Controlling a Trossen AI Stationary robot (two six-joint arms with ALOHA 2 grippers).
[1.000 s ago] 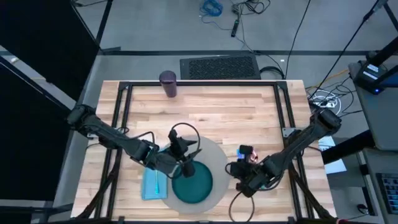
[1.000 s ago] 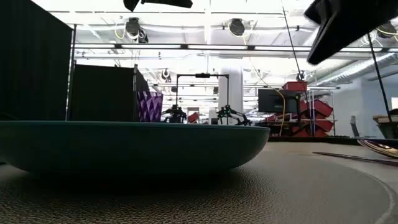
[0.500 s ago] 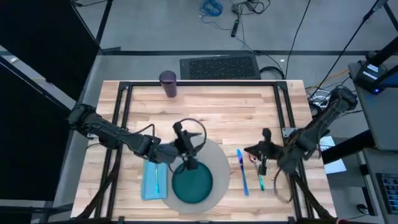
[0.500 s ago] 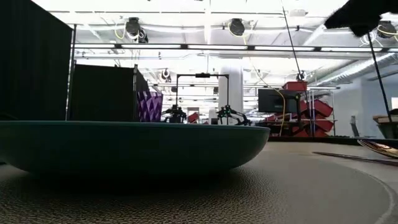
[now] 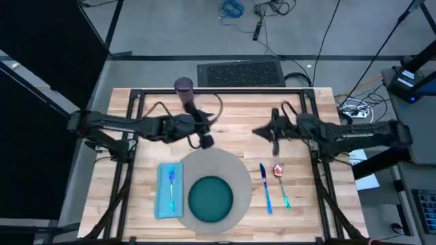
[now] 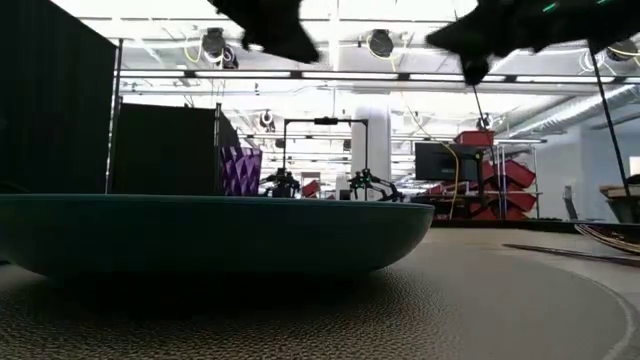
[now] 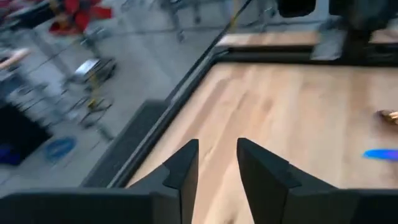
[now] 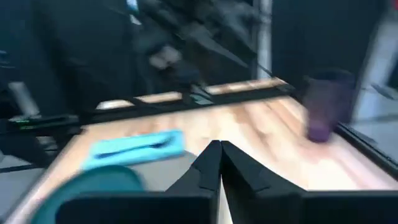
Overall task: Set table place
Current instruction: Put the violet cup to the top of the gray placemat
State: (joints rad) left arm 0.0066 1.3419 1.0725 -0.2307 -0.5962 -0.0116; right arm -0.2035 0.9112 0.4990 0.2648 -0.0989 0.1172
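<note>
Table (image 5: pixel 238 112) under two outstretched empty pincers

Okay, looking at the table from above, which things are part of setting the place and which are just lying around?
Place setting: grey mat, teal plate, napkin with fork, knife, spoon, purple cup.

Lying about: keyboard, floor cables.

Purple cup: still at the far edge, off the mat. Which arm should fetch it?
Probably left. The left gripper is open and sits nearer the purple cup. The right gripper is shut and farther off, above the knife and spoon.
</note>
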